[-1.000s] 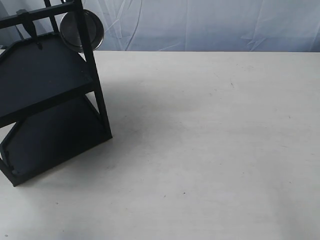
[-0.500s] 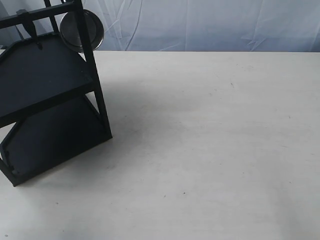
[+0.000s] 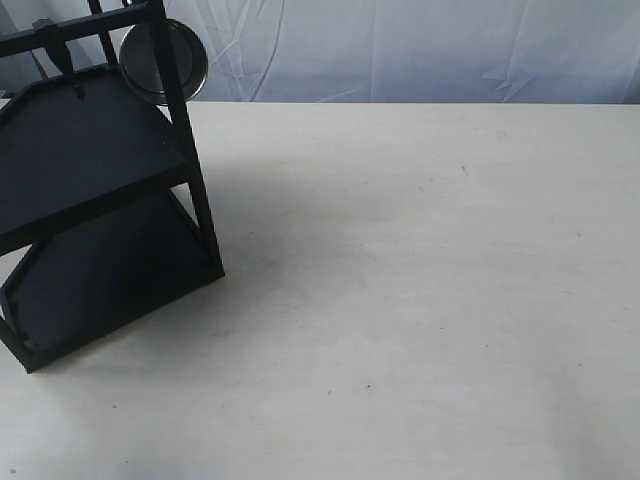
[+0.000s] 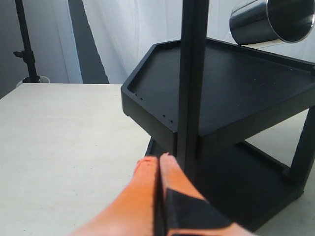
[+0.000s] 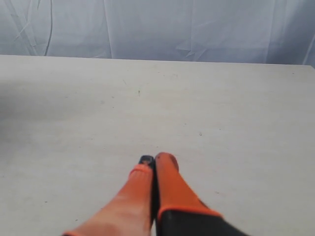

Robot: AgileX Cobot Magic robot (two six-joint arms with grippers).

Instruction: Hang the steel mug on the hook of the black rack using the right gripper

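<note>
The black rack point(image 3: 95, 190) stands at the left of the table, and the left wrist view shows it close up point(image 4: 231, 93). The steel mug point(image 3: 163, 60) hangs high on the rack beside a front post, open mouth toward the exterior camera; it also appears as a shiny cylinder point(image 4: 270, 20) above the upper shelf. My left gripper point(image 4: 158, 160) is shut and empty, its orange fingertips just short of a rack post. My right gripper point(image 5: 156, 160) is shut and empty over bare table, far from the rack. Neither arm shows in the exterior view.
A white table point(image 3: 420, 280) spreads out to the right of the rack. A pale wrinkled curtain point(image 3: 400, 45) hangs behind the table. A dark stand point(image 4: 27, 46) rises beyond the table's far edge in the left wrist view.
</note>
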